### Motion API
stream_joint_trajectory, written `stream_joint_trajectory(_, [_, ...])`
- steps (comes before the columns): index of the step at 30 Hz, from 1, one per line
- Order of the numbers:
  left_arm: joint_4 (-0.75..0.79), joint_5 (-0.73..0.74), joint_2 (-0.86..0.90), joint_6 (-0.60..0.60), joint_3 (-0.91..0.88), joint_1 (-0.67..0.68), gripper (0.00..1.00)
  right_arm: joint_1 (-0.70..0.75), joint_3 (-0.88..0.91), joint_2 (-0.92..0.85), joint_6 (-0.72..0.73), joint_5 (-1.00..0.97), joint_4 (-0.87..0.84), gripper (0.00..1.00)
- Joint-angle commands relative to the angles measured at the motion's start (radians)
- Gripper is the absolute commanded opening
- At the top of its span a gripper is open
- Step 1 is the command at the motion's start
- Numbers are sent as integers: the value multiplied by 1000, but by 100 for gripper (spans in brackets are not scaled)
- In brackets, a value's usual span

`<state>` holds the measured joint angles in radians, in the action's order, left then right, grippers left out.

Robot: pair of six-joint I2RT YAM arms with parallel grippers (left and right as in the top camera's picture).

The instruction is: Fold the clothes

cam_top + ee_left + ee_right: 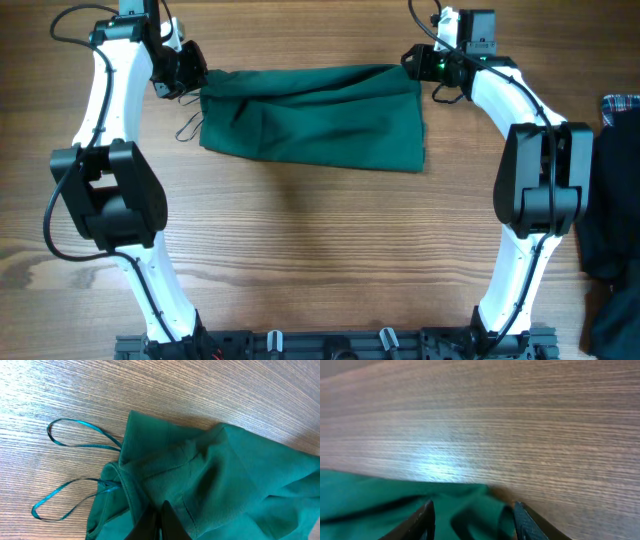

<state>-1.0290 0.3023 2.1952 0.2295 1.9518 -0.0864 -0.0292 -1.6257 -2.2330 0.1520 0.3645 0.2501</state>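
While clothes (pixel 312 118) are lying on bench (pixel 320 250):
L gripper (pixel 161 509): squeezing shut on clothes.
R gripper (pixel 473 507): closing at clothes' corner.

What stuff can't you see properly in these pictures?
- Plaid cloth: overhead view, cut off by the right edge.
- Black cloth: overhead view, cut off by the right edge, so its shape is unclear.
- Left hand: left wrist view, fingers run off the bottom edge. Whether it pinches the green cloth is unclear.
- Right hand: right wrist view, blurred, fingers cut off at the bottom.
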Motion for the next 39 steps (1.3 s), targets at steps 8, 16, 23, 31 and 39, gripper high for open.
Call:
stream_joint_trajectory(8, [0, 16, -42, -20, 6, -2, 4, -5, -4, -71, 143, -19, -16, 49])
stream_joint_trajectory(16, [2, 15, -42, -20, 6, -2, 4, -4, -7, -42, 32, 83, -58, 4])
stream_joint_trajectory(23, [23, 15, -43, -20, 6, -2, 4, -4, -7, 120, -150, 81, 80, 4])
stream_joint_trajectory(31, [39, 0, -43, -43, 6, -2, 4, -6, -7, 155, -307, 130, 362, 4])
stream_joint_trajectory(39, [26, 0, -43, -43, 6, -2, 4, -6, -6, 163, -372, 145, 651, 4])
